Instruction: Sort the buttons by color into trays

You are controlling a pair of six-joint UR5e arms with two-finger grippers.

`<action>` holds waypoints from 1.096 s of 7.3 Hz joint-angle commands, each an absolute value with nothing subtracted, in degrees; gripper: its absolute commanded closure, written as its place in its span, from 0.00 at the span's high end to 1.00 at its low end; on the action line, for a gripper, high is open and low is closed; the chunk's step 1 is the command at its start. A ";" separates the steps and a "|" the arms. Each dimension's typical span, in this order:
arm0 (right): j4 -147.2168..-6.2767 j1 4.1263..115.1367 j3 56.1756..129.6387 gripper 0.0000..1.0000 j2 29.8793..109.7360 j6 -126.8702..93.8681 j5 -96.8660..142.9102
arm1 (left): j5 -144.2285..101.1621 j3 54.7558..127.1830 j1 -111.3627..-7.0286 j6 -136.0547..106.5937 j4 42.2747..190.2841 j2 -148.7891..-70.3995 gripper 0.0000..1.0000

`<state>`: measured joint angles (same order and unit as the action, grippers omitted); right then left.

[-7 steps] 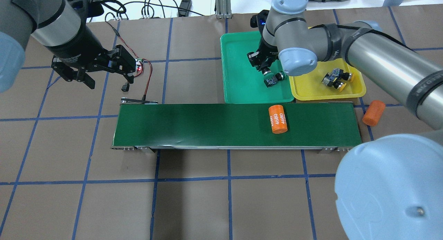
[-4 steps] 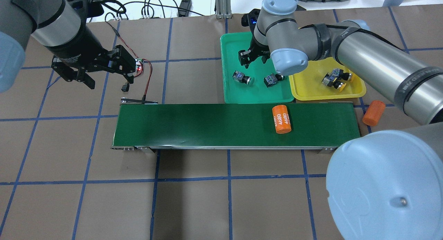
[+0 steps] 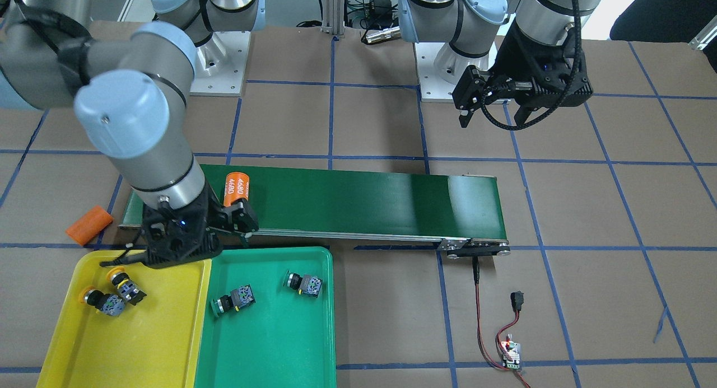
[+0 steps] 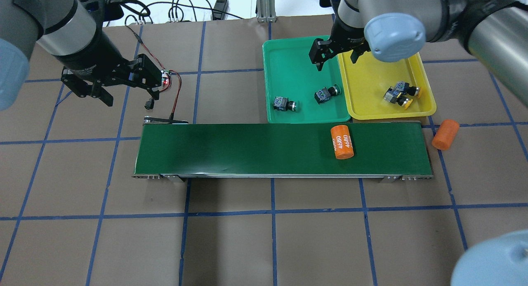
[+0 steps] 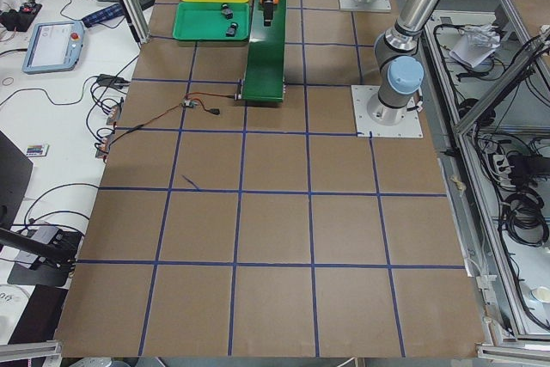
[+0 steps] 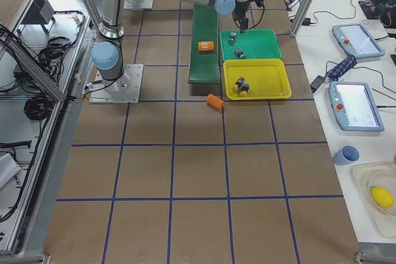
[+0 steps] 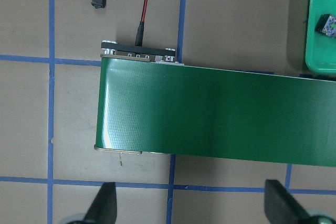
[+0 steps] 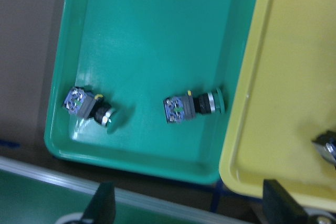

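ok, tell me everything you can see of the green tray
The green tray is a shallow rectangular tray of glossy plastic with rounded corners and a raised rim, flat on the brown table cover. Its long side lies against the yellow tray; one short end sits beside the conveyor belt. Inside, two green-capped buttons lie on their sides, apart: one near the belt-side corner, one by the yellow tray's side. The open right gripper hovers above, not touching.

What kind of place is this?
Probably a robot testing lab: a left arm and a right arm mounted on a grid-taped table, a small conveyor belt, and a control tablet nearby.
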<state>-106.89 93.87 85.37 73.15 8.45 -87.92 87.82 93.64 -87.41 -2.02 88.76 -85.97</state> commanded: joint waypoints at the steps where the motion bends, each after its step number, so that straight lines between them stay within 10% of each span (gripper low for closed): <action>1: -92.25 92.64 86.48 1.00 85.64 8.61 -91.66 | 87.89 93.52 -87.36 -2.02 88.77 -86.04 1.00; 8: -91.76 92.72 88.51 1.00 89.91 3.99 -87.27 | 87.89 93.52 -87.36 -2.02 88.77 -85.87 1.00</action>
